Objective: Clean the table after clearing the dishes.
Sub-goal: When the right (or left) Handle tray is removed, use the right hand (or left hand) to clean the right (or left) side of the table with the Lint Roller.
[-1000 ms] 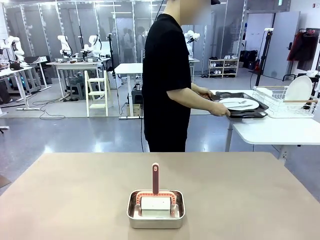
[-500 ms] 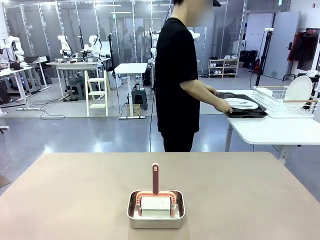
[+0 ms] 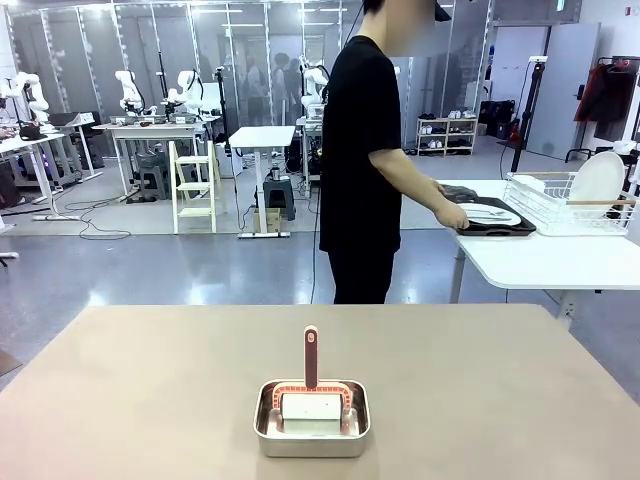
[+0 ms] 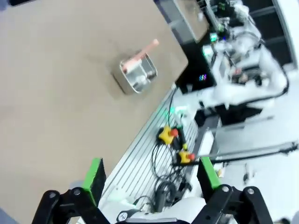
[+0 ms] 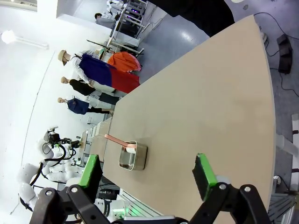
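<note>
So at this point the clearing part looked basically done. The dishes point(image 3: 490, 212) were over in the right middle of the front view, on a dark tray point(image 3: 505, 228) that the person point(image 3: 360, 150) had both hands point(image 3: 455, 214) on. That was at the white side table point(image 3: 560, 265), right beside the wire rack point(image 3: 565, 200). Couldn't tell if the tray was fully set down.

The tan table point(image 3: 150, 390) took up the bottom of the frame. A small steel pan point(image 3: 311, 420) sat on it at bottom centre, with a pink-handled tool point(image 3: 311, 357) standing up in it.

As far as I could judge, the cleaning itself hadn't started: tool sitting in the pan, no arm near it. The left gripper point(image 4: 152, 173) had its fingers spread wide with nothing between them, hanging by the table edge, with the pan well off toward the upper middle of its view. The right gripper point(image 5: 147, 171) was the same deal, fingers apart and empty, with the pan at lower left in its view. So the whole wipe-down was left to do, I'd guess.
</note>
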Controlling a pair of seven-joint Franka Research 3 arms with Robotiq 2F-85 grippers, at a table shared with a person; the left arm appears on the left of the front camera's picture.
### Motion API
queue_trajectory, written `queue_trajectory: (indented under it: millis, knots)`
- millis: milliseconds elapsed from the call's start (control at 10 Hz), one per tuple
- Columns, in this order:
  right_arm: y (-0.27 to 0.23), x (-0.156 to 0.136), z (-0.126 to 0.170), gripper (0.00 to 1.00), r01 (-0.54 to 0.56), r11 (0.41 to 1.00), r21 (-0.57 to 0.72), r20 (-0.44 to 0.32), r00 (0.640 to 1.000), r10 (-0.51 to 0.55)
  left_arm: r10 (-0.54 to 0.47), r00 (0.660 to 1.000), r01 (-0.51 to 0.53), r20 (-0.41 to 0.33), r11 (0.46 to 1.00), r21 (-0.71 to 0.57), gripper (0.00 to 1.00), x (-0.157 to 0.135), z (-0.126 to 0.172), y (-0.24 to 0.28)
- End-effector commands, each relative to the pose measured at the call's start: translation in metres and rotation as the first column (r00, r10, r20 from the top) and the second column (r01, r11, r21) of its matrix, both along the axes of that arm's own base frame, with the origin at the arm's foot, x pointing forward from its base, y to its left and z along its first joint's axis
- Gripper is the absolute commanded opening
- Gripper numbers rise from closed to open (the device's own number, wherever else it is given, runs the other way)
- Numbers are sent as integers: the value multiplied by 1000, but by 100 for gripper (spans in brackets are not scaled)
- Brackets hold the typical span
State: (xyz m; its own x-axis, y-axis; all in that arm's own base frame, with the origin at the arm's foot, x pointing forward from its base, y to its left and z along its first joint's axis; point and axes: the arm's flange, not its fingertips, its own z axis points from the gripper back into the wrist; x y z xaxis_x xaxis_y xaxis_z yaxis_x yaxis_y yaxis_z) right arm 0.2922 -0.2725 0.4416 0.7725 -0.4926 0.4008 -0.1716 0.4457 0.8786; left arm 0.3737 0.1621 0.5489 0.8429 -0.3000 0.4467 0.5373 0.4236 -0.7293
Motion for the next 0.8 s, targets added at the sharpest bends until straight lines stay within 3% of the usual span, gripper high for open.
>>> queue_trajectory:
  millis: [0, 100, 300, 500, 600, 700]
  knots:
    - [1, -1, 3, 100, 3, 1000, -3, 3, 1000, -3, -164, 978, 154, 131, 985, 79, 100, -21, -4, -49]
    - [1, -1, 3, 100, 3, 1000, -3, 3, 1000, -3, -275, 938, 240, 209, 955, 177, 100, -30, -7, -86]
    - [1, -1, 3, 100, 3, 1000, -3, 3, 1000, -3, -410, 838, 298, 360, 897, 327, 100, -48, -12, -141]
    - [1, -1, 3, 100, 3, 1000, -3, 3, 1000, -3, -540, 719, 313, 438, 814, 489, 100, -59, -26, -180]
    - [1, -1, 3, 100, 3, 1000, -3, 3, 1000, -3, -577, 695, 326, 428, 784, 528, 100, -57, -31, -194]
    - [1, -1, 3, 100, 3, 1000, -3, 3, 1000, -3, -580, 707, 374, 404, 792, 482, 100, -57, -29, -200]
